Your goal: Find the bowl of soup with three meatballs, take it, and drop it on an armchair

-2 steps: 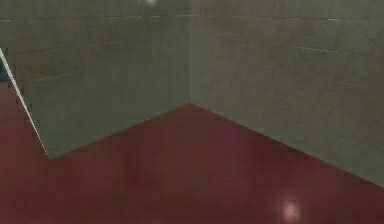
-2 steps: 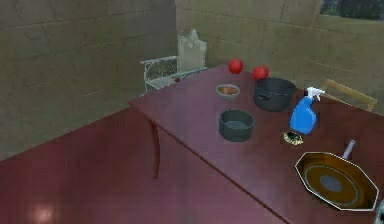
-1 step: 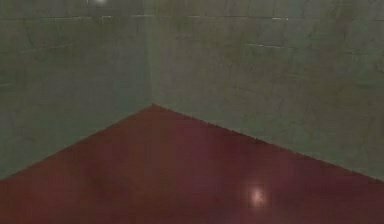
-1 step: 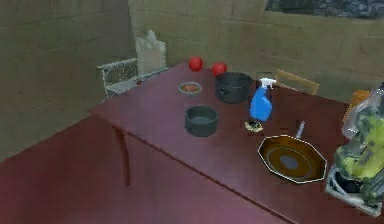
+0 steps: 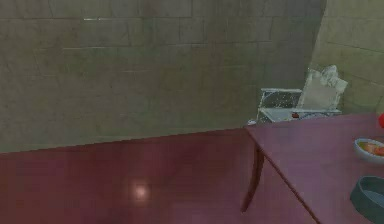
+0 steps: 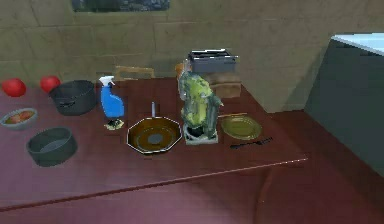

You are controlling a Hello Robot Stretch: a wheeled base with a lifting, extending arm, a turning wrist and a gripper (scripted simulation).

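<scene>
Nearest in the forward view, a dark grey bowl [image 5: 370, 200] sits at the bottom right corner, cut off by the picture's edges. It rests on the purple-red table [image 5: 310, 165]. Just beyond it is a pale bowl with orange contents [image 5: 371, 149], upright with its mouth up and cut by the right edge. Being round, it has no long axis and points no way. A red thing [image 5: 381, 121] shows only as a sliver farther back. In the far corner stands a white wire chair [image 5: 285, 102] with something pale heaped on it.

From the arm side view, the dark grey bowl [image 6: 52, 146] lies close to the table's near edge. The bowl with orange contents [image 6: 18, 117] is near it at the left edge, upright. Lumps in it are too small to count. Behind are two red round things [image 6: 13, 87], a dark pot [image 6: 73, 97], a blue spray bottle [image 6: 112, 100], a brown pan [image 6: 153, 135], a green figure [image 6: 198, 102], a toaster [image 6: 215, 65] and a yellowish plate [image 6: 240, 126]. How the gripper stands I cannot tell.
</scene>
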